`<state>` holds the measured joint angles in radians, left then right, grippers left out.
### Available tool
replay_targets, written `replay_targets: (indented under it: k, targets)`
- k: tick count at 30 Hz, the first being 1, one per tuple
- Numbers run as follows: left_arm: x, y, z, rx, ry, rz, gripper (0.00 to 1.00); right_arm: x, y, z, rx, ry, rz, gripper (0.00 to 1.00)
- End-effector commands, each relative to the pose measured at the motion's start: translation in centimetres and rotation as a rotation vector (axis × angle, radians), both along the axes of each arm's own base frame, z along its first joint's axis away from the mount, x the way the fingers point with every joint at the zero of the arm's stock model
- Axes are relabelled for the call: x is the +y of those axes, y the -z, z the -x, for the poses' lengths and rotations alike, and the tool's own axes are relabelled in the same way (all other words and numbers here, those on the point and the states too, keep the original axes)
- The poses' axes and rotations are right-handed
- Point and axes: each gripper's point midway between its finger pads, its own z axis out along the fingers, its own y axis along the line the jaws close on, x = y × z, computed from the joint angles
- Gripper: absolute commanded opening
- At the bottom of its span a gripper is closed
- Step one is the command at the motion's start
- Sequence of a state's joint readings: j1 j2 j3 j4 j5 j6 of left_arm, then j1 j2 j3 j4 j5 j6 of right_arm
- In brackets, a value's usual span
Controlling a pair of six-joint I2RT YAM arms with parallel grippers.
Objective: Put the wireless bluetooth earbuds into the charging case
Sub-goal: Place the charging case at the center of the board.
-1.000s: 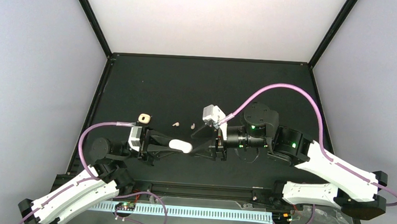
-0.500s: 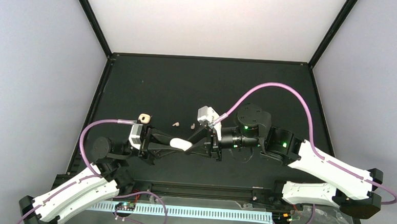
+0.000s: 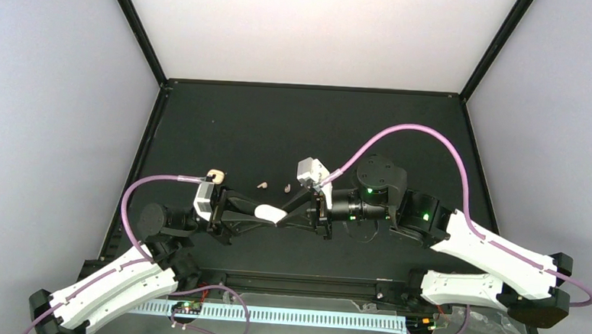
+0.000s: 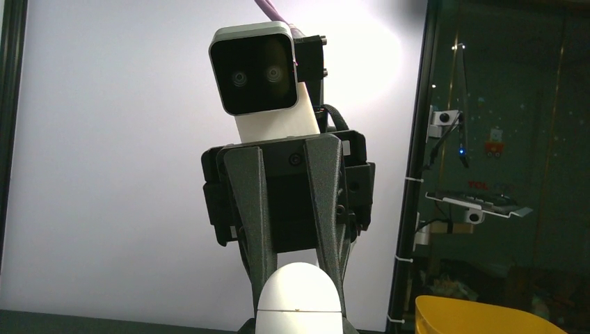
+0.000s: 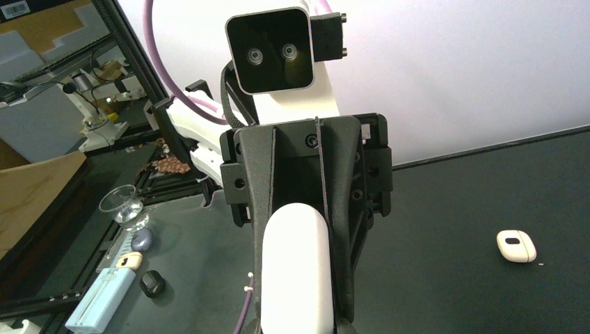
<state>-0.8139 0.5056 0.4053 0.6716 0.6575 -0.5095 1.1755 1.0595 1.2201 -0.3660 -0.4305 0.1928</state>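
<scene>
White charging case (image 3: 269, 213), smooth rounded oblong with a thin seam across it (image 4: 299, 306), lid shut, raised level above the near part of the dark table (image 3: 356, 132); one end clamped in the left gripper (image 3: 262, 213), the other end between the fingers of the right gripper (image 3: 283, 217). Two tiny pale earbuds (image 3: 262, 185) (image 3: 287, 187) loose on the table just behind the case, side by side, slightly apart, touching nothing, too small to tell their pose

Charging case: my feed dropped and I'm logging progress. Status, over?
Left gripper shut on charging case. Right gripper astride its other end, grip unclear. Case looks closed; two earbuds loose on table. No obstruction seen.
</scene>
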Motion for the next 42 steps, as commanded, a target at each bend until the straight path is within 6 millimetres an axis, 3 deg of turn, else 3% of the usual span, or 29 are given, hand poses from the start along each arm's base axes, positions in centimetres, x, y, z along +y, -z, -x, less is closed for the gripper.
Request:
replay_targets:
  k: [1,10,13,15,16,20,23,26,30,34,37,42]
  targets:
    - [0.4,-1.9,0.3,-0.045,-0.014,0.046,0.02,0.0,-0.4,0.3,0.012,-0.015,-0.032,0.16]
    - [0.1,-0.9,-1.1,0.010,-0.060,0.020,0.45,-0.8,-1.3,-0.3,-0.007,0.045,-0.083,0.07]
    - [0.0,-0.3,-1.9,0.044,-0.091,0.005,0.67,-1.3,-1.8,-1.0,-0.020,0.096,-0.107,0.06]
    - [0.0,0.1,-2.1,0.054,-0.105,0.001,0.92,-1.5,-2.0,-1.4,-0.024,0.121,-0.114,0.06]
    - [0.0,0.2,-2.3,0.059,-0.113,0.001,0.98,-1.6,-2.1,-1.6,-0.026,0.138,-0.119,0.06]
    - [0.1,1.0,-3.5,0.099,-0.175,-0.019,0.99,-2.3,-2.1,-3.6,-0.039,0.263,-0.124,0.06]
    - [1.1,1.8,-5.2,0.164,-0.289,-0.021,0.99,-3.5,-1.9,-6.8,-0.036,0.443,-0.110,0.07]
    - [3.5,3.3,-7.6,0.271,-0.472,-0.010,0.99,-5.0,-1.0,-10.5,0.000,0.594,-0.099,0.07]
    - [8.3,5.7,-10.7,0.396,-0.776,0.029,0.99,-7.9,2.5,-16.8,0.101,0.804,-0.090,0.07]
    - [11.7,8.5,-11.9,0.492,-0.972,-0.004,0.99,-9.8,9.1,-21.7,0.262,0.950,-0.055,0.07]
    - [12.8,9.8,-12.3,0.518,-1.050,-0.075,0.99,-10.5,14.1,-24.7,0.374,1.009,-0.025,0.07]
    - [13.0,10.5,-12.7,0.537,-1.105,-0.183,0.99,-10.1,20.5,-29.0,0.496,1.042,0.069,0.07]
